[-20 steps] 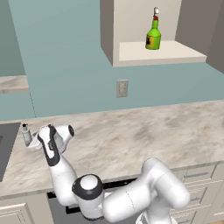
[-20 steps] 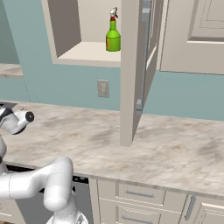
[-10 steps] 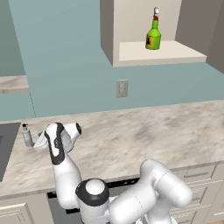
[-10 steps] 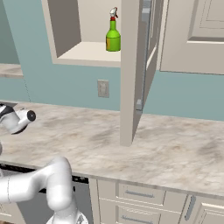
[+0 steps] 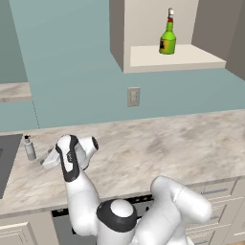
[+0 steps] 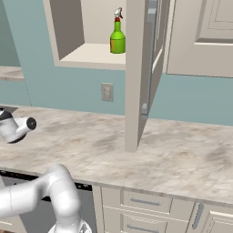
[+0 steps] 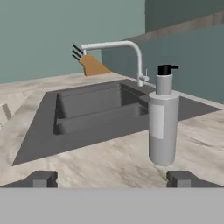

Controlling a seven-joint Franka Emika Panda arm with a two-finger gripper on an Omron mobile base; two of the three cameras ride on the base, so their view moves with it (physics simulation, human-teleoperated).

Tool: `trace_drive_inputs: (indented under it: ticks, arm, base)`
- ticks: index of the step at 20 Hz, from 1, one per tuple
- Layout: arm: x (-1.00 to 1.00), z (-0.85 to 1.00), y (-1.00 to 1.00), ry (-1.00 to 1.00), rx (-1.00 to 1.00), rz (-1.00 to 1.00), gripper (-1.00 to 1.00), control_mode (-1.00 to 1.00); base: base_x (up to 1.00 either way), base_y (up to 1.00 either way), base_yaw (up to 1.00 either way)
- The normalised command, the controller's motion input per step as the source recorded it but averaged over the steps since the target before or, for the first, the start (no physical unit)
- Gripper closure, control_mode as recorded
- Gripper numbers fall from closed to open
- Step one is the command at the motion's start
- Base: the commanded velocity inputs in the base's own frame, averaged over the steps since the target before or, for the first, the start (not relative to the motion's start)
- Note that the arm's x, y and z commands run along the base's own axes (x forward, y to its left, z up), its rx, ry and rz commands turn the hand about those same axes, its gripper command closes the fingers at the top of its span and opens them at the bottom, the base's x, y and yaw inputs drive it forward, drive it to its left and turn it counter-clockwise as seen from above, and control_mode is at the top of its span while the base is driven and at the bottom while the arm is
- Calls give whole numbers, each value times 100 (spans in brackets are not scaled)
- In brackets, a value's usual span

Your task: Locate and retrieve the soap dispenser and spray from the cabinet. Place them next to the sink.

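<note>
My gripper (image 7: 111, 178) hangs with jaws wide, holding nothing. The soap dispenser (image 7: 163, 117) stands free on the counter (image 7: 109, 162) beside the sink (image 7: 96, 109), where it belongs. The spray (image 5: 167, 38) waits in the cabinet (image 5: 177, 57).

No text, brand, number or sign can be read anywhere. The spray (image 5: 167, 39), standing on the cabinet (image 5: 177, 58) shelf set back from its front edge, carries a yellow-and-black label, but its print is too small to make out. The soap dispenser (image 7: 163, 120), on the worktop (image 7: 109, 164) at the sink (image 7: 96, 109) edge, has a pale blank panel.
</note>
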Motion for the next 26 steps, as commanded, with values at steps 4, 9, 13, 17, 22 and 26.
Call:
trace_drive_inputs:
  ticks: [4, 9, 13, 17, 22, 26]
  arm:
    - [-23, 18, -28, 5, -7, -17, -100, -100]
    - [-19, 24, -33, 2, -6, -22, -100, -100]
    - [-2, 29, -35, 6, -8, -28, -100, -100]
    - [7, 23, -30, 11, -12, -35, -100, -100]
    - [7, 13, -31, 10, -11, -35, -100, -100]
    - [8, 13, -34, 13, -8, -35, -100, -100]
  base:
    - [0, 0, 0]
    - [0, 0, 0]
    - [0, 0, 0]
    - [0, 0, 0]
    - [0, 0, 0]
    - [0, 0, 0]
